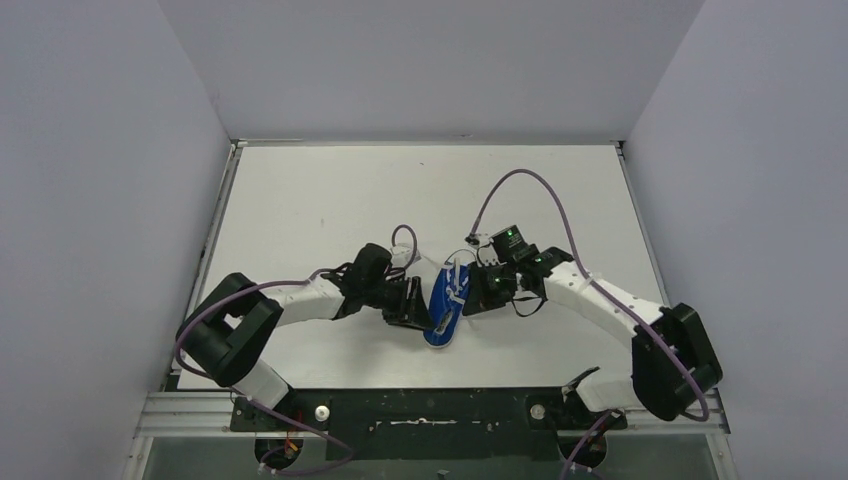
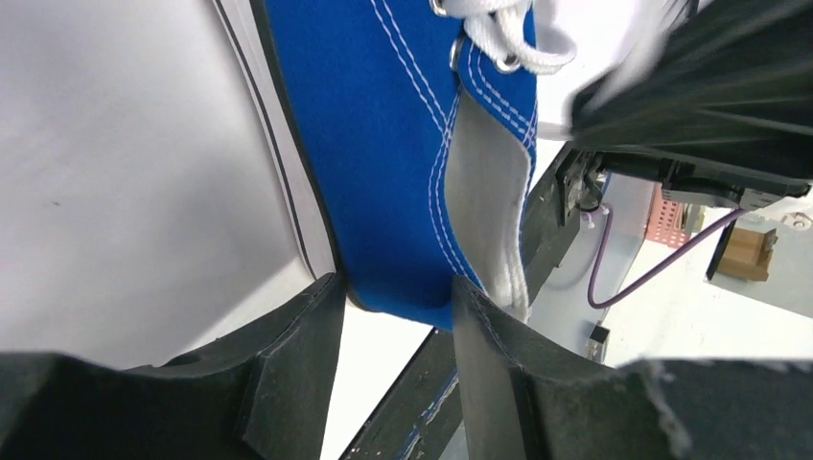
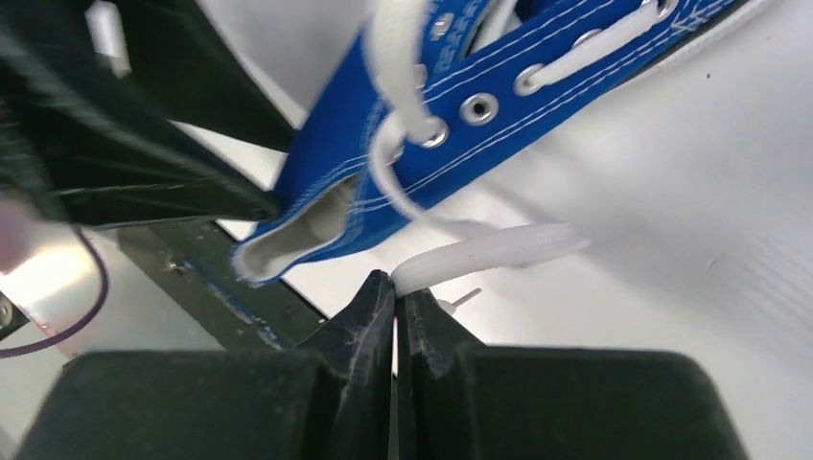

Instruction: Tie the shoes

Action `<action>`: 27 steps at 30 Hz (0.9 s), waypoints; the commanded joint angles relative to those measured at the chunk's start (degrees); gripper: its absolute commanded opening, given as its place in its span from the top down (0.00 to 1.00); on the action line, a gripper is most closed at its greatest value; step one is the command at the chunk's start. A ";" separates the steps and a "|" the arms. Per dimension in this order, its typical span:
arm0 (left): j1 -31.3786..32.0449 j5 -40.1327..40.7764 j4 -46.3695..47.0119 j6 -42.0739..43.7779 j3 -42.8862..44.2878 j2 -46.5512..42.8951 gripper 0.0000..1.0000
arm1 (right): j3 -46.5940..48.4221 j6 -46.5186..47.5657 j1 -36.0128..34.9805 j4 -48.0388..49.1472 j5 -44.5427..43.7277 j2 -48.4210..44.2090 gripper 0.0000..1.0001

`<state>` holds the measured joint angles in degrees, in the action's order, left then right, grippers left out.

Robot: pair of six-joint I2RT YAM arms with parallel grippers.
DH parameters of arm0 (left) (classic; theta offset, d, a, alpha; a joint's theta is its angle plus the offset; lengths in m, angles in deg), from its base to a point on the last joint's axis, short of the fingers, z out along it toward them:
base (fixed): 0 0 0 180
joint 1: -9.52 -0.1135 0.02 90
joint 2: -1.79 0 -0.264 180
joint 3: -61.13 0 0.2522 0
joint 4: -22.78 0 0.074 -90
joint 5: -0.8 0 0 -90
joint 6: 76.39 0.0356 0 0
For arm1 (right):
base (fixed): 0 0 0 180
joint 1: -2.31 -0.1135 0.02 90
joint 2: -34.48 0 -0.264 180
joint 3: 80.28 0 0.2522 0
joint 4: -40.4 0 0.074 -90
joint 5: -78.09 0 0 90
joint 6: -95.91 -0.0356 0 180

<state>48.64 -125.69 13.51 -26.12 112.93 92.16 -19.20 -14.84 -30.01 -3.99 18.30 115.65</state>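
The blue canvas shoe [image 1: 443,312] with white laces [image 1: 457,280] lies on the white table between my two grippers, heel toward the near edge. My left gripper [image 1: 420,308] is part open at the shoe's heel; in the left wrist view the blue canvas [image 2: 374,144] fills the gap between its fingertips [image 2: 395,287]. My right gripper [image 1: 478,295] sits at the shoe's right side. In the right wrist view it [image 3: 395,284] is shut on the end of a white lace [image 3: 489,247] that runs from the shoe's eyelets [image 3: 331,153].
The white table [image 1: 330,200] is walled by grey panels at the left, back and right. A black rail [image 1: 420,410] runs along the near edge, in front of the shoe. Purple cables [image 1: 520,180] loop above both arms.
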 commanded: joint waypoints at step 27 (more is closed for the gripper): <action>-8.81 -15.35 -3.44 31.72 29.98 5.31 0.43 | 20.32 -7.55 7.18 -10.35 18.63 -8.53 1.00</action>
<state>41.36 -128.01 8.86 -1.40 131.70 88.40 -0.80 -23.76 -23.47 -14.15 32.10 106.56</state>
